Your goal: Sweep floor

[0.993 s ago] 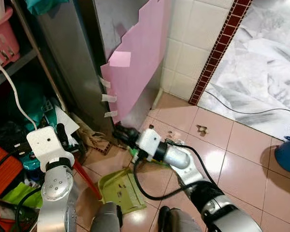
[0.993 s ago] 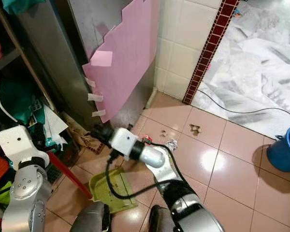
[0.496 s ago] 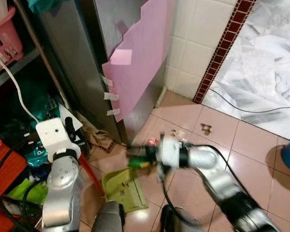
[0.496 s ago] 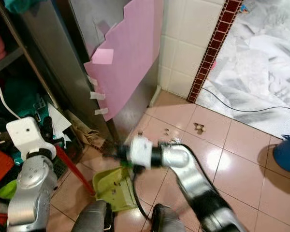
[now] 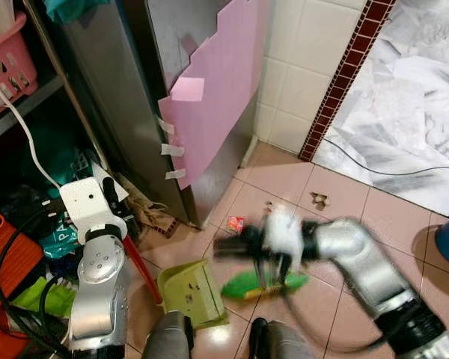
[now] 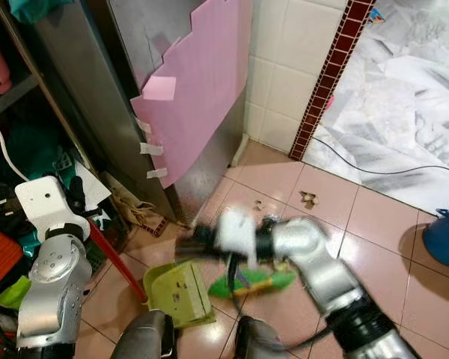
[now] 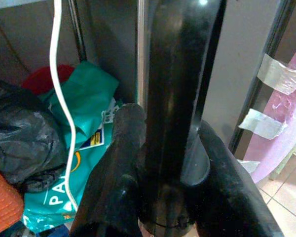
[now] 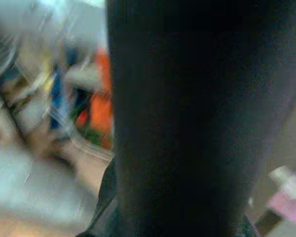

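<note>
Now our left gripper (image 7: pixel 163 187) grips the dustpan (image 5: pixel 191 290) pole, our blurred right gripper holds the broom, beside the pink board (image 5: pixel 217 97) at upper middle.

White capital letters "PA" stand on a teal plastic bag (image 7: pixel 84 148) in the lower left of the left wrist view, the rest of the word cut off by the dark gripper fingers (image 7: pixel 113 187) in front of it. A small blue-and-yellow printed label on the same bag, near mid-frame, is too small to read. The pink sheet (image 5: pixel 217 97) and the paler note (image 5: pixel 187 88) stuck on it, upper centre of the left eye view, carry no legible writing.
</note>
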`<state>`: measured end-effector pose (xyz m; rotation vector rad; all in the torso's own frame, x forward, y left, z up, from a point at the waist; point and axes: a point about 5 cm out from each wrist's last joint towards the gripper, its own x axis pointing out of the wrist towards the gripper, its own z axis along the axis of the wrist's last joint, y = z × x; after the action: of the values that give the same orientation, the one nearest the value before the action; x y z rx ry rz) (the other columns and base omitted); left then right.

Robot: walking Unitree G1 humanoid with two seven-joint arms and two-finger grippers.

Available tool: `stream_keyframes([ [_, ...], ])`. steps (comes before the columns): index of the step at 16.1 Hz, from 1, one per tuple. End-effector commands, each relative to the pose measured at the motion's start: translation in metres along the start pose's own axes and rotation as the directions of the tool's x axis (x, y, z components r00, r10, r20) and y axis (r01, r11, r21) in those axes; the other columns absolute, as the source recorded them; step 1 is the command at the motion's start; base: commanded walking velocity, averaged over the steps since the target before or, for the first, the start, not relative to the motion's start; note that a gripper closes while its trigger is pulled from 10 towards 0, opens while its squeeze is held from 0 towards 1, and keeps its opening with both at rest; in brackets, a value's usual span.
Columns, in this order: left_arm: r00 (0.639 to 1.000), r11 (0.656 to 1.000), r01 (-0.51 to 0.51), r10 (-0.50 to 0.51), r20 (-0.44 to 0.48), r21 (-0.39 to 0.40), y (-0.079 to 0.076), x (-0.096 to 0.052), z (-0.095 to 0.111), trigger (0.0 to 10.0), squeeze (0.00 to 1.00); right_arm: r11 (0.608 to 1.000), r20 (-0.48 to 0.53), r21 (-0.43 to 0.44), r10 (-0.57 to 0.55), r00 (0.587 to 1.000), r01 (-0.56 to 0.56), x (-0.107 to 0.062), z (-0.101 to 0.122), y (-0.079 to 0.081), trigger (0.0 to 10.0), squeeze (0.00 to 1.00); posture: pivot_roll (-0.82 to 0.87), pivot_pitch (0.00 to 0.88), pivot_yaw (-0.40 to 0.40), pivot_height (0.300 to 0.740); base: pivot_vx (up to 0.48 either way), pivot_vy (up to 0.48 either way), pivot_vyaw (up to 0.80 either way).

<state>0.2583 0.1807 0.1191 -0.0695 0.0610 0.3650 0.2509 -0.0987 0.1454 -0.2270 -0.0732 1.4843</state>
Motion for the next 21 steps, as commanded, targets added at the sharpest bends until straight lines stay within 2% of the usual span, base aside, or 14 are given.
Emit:
stream_keyframes([
  [1, 1.000, 1.000, 0.017, -0.017, 0.005, 0.004, -0.001, 0.001, -0.001, 10.0, 0.00, 0.999, 0.090, 0.014, -0.039, 0.995, 0.038, 0.001, 0.017, -0.005, 10.0, 0.00, 0.08, 0.115, 0.048, 0.740, 0.000, 0.000, 0.00],
  [3, 0.999, 0.999, 0.038, -0.039, 0.012, 0.009, -0.005, 0.003, -0.001, 10.0, 0.00, 0.989, 0.159, -0.008, -0.145, 0.977, 0.148, -0.001, 0.031, -0.021, 10.0, 0.00, 0.07, 0.109, 0.053, 0.740, 0.000, 0.000, 0.00],
  [4, 0.996, 0.997, 0.079, -0.080, 0.025, 0.026, -0.014, 0.005, 0.000, 10.0, 0.00, 0.950, 0.230, -0.038, -0.292, 0.928, 0.309, -0.007, 0.046, -0.042, 10.0, 0.00, 0.05, 0.099, 0.053, 0.740, 0.000, 0.000, 0.00],
  [6, 0.990, 0.990, 0.139, -0.140, 0.026, 0.036, -0.023, 0.005, 0.000, 10.0, 0.00, 0.895, 0.259, -0.083, -0.406, 0.876, 0.439, -0.015, 0.055, -0.058, 10.0, 0.00, 0.05, 0.099, 0.053, 0.740, 0.000, 0.000, 0.00],
  [7, 0.978, 0.977, 0.208, -0.209, 0.019, 0.037, -0.033, 0.005, -0.001, 10.0, 0.00, 0.845, 0.259, -0.143, -0.471, 0.844, 0.515, -0.019, 0.057, -0.065, 10.0, 0.00, 0.04, 0.096, 0.048, 0.740, 0.000, 0.000, 0.00],
  [10, 0.967, 0.966, 0.254, -0.255, 0.010, 0.050, -0.043, 0.008, -0.003, 10.0, 0.00, 0.699, 0.277, -0.158, -0.647, 0.711, 0.698, -0.030, 0.058, -0.080, 10.0, 0.00, 0.03, 0.090, 0.041, 0.740, 0.000, 0.000, 0.00],
  [11, 0.966, 0.965, 0.257, -0.258, 0.004, 0.044, -0.044, 0.008, -0.003, 10.0, 0.00, 0.645, 0.282, -0.169, -0.692, 0.664, 0.745, -0.034, 0.058, -0.082, 10.0, 0.00, 0.03, 0.089, 0.039, 0.740, 0.000, 0.000, 0.00],
  [12, 0.965, 0.964, 0.262, -0.262, -0.003, 0.035, -0.045, 0.009, -0.004, 10.0, 0.00, 0.565, 0.294, -0.186, -0.749, 0.594, 0.804, -0.042, 0.058, -0.085, 10.0, 0.00, 0.03, 0.085, 0.037, 0.740, 0.000, 0.000, 0.00],
  [13, 0.964, 0.964, 0.266, -0.265, -0.008, 0.030, -0.046, 0.008, -0.005, 10.0, 0.00, 0.501, 0.305, -0.203, -0.784, 0.541, 0.841, -0.049, 0.058, -0.087, 10.0, 0.00, 0.03, 0.085, 0.037, 0.740, 0.000, 0.000, 0.00],
  [15, 0.962, 0.962, 0.274, -0.273, -0.020, 0.020, -0.047, 0.007, -0.007, 10.0, 0.00, 0.428, 0.313, -0.212, -0.822, 0.475, 0.879, -0.059, 0.059, -0.088, 10.0, 0.00, 0.02, 0.086, 0.033, 0.740, 0.000, 0.000, 0.00],
  [16, 0.961, 0.961, 0.275, -0.275, -0.022, 0.018, -0.047, 0.007, -0.007, 10.0, 0.00, 0.418, 0.314, -0.214, -0.826, 0.467, 0.883, -0.061, 0.060, -0.088, 10.0, 0.00, 0.02, 0.086, 0.033, 0.740, 0.000, 0.000, 0.00],
  [18, 0.960, 0.960, 0.279, -0.278, -0.031, 0.030, -0.050, 0.006, -0.012, 10.0, 0.00, 0.292, 0.253, -0.290, -0.895, 0.367, 0.911, -0.073, 0.049, -0.086, 10.0, 0.00, 0.01, 0.090, 0.026, 0.740, 0.000, 0.000, 0.00],
  [20, 0.957, 0.957, 0.288, -0.288, -0.030, 0.023, -0.051, 0.006, -0.013, 10.0, 0.00, 0.266, 0.200, -0.319, -0.919, 0.339, 0.910, -0.072, 0.037, -0.081, 10.0, 0.00, 0.00, 0.091, 0.024, 0.740, 0.000, 0.000, 0.00],
  [21, 0.950, 0.951, 0.311, -0.310, -0.028, 0.002, -0.055, 0.009, -0.015, 10.0, 0.00, 0.228, 0.153, -0.316, -0.946, 0.287, 0.921, -0.069, 0.022, -0.077, 10.0, 0.00, 0.00, 0.094, 0.022, 0.740, 0.000, 0.000, 0.00],
])
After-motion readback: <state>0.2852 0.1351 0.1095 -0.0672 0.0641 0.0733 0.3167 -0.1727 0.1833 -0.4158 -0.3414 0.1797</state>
